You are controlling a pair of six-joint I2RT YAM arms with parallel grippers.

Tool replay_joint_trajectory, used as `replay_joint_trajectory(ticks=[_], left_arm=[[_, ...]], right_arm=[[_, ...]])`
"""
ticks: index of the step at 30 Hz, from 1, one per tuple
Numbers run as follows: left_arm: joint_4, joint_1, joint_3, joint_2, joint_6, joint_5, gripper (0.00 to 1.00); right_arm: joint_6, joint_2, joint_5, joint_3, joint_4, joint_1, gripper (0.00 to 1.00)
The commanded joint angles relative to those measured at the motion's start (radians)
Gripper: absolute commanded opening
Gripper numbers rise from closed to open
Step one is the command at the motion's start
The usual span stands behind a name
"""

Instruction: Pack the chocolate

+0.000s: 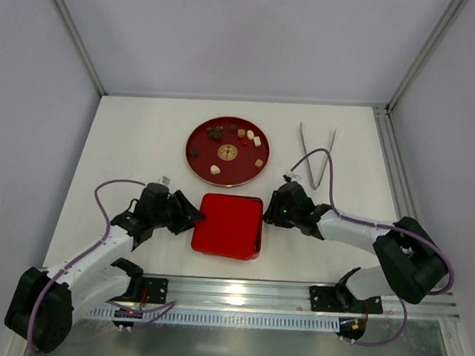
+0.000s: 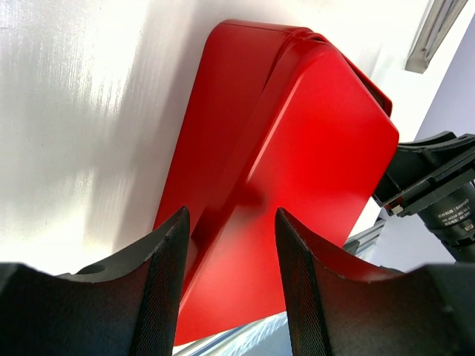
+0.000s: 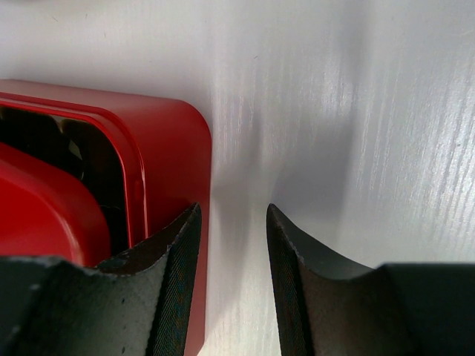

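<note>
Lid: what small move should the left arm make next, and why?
Probably lift the lid clear and set it aside: it lies askew on the box, the left gripper is at its edge, and the chocolate is on the plate.

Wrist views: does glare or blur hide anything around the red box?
Left wrist: glare whitens the table; the red lid is readable. Right wrist: near fingers blurred, the box interior dark, soft shadow on the table beside it.

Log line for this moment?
lid askew on red box; left gripper open beside lid; right gripper open at box; chocolates on red plate
</note>
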Motion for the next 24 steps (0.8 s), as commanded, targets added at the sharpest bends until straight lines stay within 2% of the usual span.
replay_joint_trajectory(ticks=[1, 24], left_arm=[[-0.016, -0.007, 0.043, 0.001, -0.021, -0.041, 0.49], [-0.056, -0.071, 0.101, 0.032, -0.084, -0.14, 0.49]], right_arm=[[-0.004, 0.013, 0.034, 0.024, -0.044, 0.019, 0.43], [-0.011, 0.025, 0.094, 0.07, -0.101, 0.071, 0.43]])
